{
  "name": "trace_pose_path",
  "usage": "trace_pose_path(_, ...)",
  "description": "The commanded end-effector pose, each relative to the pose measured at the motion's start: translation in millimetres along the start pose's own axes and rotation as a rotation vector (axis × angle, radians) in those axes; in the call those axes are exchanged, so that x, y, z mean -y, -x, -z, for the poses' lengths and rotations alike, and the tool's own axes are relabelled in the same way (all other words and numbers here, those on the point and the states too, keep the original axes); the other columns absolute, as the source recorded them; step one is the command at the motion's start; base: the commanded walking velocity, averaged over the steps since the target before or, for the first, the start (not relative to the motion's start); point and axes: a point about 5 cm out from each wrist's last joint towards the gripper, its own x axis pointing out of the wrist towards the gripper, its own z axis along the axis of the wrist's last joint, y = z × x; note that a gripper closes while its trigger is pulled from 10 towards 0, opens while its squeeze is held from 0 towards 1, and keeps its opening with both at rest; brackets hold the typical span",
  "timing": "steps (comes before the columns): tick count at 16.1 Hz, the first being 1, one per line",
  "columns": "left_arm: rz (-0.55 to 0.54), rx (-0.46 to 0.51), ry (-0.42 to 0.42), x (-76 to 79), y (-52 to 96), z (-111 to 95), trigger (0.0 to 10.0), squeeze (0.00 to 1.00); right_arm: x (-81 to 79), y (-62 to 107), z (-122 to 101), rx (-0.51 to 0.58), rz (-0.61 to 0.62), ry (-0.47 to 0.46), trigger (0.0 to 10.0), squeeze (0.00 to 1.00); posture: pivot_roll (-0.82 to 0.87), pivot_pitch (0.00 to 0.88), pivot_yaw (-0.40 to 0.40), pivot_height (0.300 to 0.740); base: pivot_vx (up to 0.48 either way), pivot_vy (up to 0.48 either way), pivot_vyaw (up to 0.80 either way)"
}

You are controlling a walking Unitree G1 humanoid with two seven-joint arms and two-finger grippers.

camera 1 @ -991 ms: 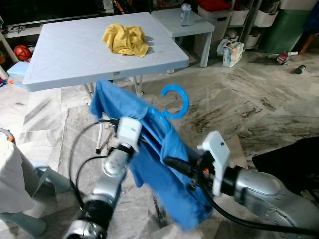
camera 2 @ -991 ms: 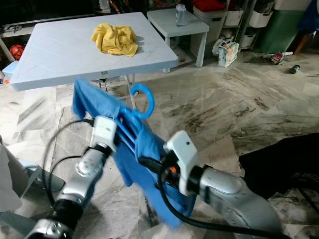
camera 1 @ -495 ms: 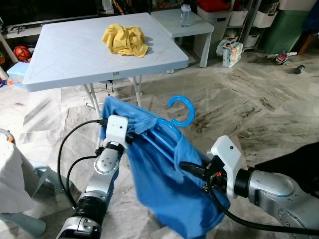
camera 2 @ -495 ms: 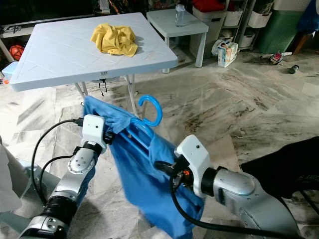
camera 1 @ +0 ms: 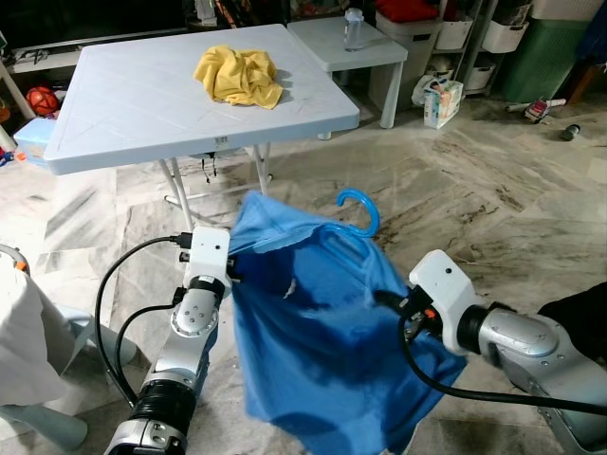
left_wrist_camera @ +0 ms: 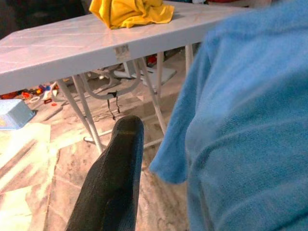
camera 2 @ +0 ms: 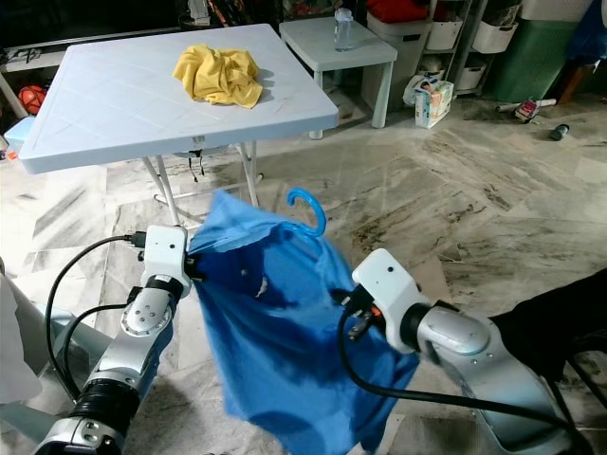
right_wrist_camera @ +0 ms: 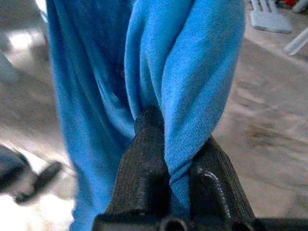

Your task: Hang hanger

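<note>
A blue shirt (camera 1: 322, 351) hangs on a blue plastic hanger whose hook (camera 1: 360, 210) sticks up above the collar. The shirt is stretched between both grippers in front of me, above the marble floor. My left gripper (camera 1: 235, 258) holds the shirt's left shoulder; in the left wrist view one black finger (left_wrist_camera: 115, 183) lies beside the blue cloth (left_wrist_camera: 240, 120). My right gripper (camera 1: 384, 301) pinches the shirt's right side. In the right wrist view its fingers (right_wrist_camera: 144, 159) are shut with a fold of the blue cloth (right_wrist_camera: 187, 72) between them.
A pale blue folding table (camera 1: 142, 104) stands ahead with a yellow cloth (camera 1: 239, 76) on it. Behind it is a small side table (camera 1: 332, 43) with a bottle (camera 1: 354, 28). A plastic chair (camera 1: 57, 379) is at lower left, dark fabric (camera 1: 579, 313) at right.
The grippers have drawn apart, spreading the bunched shirt a little wider. The hanger hook has shifted right and slightly lower. The left arm has moved left and the right has moved right.
</note>
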Motion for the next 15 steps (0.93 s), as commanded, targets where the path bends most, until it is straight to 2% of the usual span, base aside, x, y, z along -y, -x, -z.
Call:
trace_pose_path(1,0.004,-0.005,0.013,-1.5,0.7,-2.2,0.0,0.0,4.6,1.6,1.8,-0.015,0.019,0.077,10.0,0.0,-0.13,0.049,0.0,0.74,0.0,0.0,0.0)
trace_pose_path(3,0.006,0.006,0.03,-2.2,0.9,-7.1,0.0,0.0,8.9,5.4,14.0,-0.066,0.011,0.131,10.0,0.0,-0.13,0.049,0.0,0.74,0.0,0.0,0.0)
trace_pose_path(5,-0.02,0.025,0.055,-11.1,-2.9,-17.0,0.0,0.0,18.4,16.4,25.7,-0.118,-0.026,0.181,10.0,0.0,-0.13,0.052,0.003,0.74,0.0,0.0,0.0)
trace_pose_path(7,-0.036,0.037,0.078,-18.7,-8.6,-26.2,0.0,0.0,27.0,32.9,32.9,-0.14,-0.095,0.241,10.0,0.0,-0.12,0.054,0.003,0.74,0.0,0.0,0.0)
trace_pose_path(8,-0.042,0.04,0.088,-22.3,-10.9,-28.9,0.0,0.0,32.1,43.5,35.4,-0.151,-0.129,0.244,10.0,0.0,-0.12,0.054,0.003,0.74,0.0,0.0,0.0)
trace_pose_path(9,-0.042,0.038,0.088,-23.2,-11.1,-29.3,0.0,0.0,34.4,47.0,36.6,-0.155,-0.137,0.25,10.0,0.0,-0.13,0.055,0.004,0.74,0.0,0.0,0.0)
trace_pose_path(11,-0.024,0.01,0.099,-21.8,-9.9,-25.0,0.0,0.0,41.0,59.3,35.6,-0.132,-0.178,0.235,10.0,0.0,-0.14,0.058,0.007,0.74,0.0,0.0,0.0)
trace_pose_path(13,0.005,-0.043,0.142,-13.9,-4.2,-15.7,0.0,0.0,55.7,76.7,29.4,-0.076,-0.18,0.231,10.0,0.0,-0.14,0.062,0.012,0.74,0.0,0.0,0.0)
trace_pose_path(15,0.016,-0.072,0.159,-12.0,-3.1,-10.8,0.0,0.0,62.7,86.5,24.5,-0.042,-0.175,0.225,10.0,0.0,-0.15,0.062,0.015,0.74,0.0,0.0,0.0)
